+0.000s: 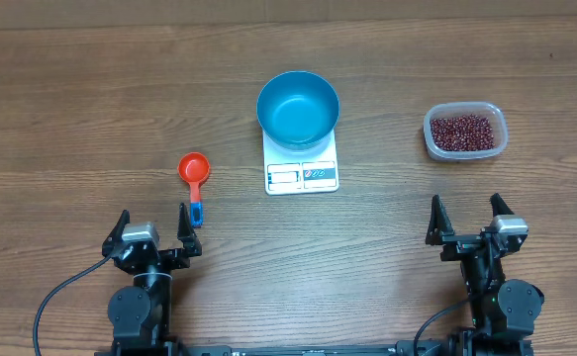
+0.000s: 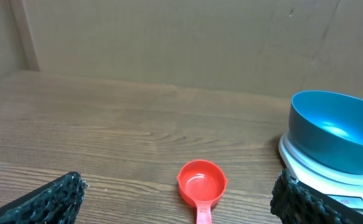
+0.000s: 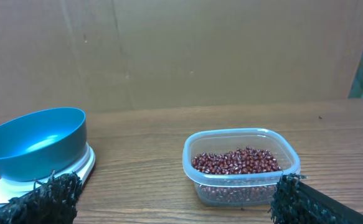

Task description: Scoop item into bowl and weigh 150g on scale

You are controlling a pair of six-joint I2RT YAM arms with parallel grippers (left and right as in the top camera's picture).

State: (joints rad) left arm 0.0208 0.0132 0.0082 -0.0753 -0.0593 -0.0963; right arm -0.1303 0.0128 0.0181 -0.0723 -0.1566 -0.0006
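The table (image 1: 70, 99) is showing matt brown wood grain (solid or laminate, I cannot tell). The bowl (image 1: 298, 107) is gleaming as smooth, glossy blue plastic, and the scale (image 1: 302, 176) is looking like smooth white plastic. The scoop (image 1: 194, 168) is shining as glossy orange-red plastic. The tub (image 3: 238, 132) is reading as clear, slightly cloudy plastic, and the beans (image 3: 234, 162) are carrying a faint sheen. The pads (image 2: 53, 199) on the left gripper (image 2: 178, 190) and the right gripper (image 3: 172, 190) are looking black, rough and knobbly.
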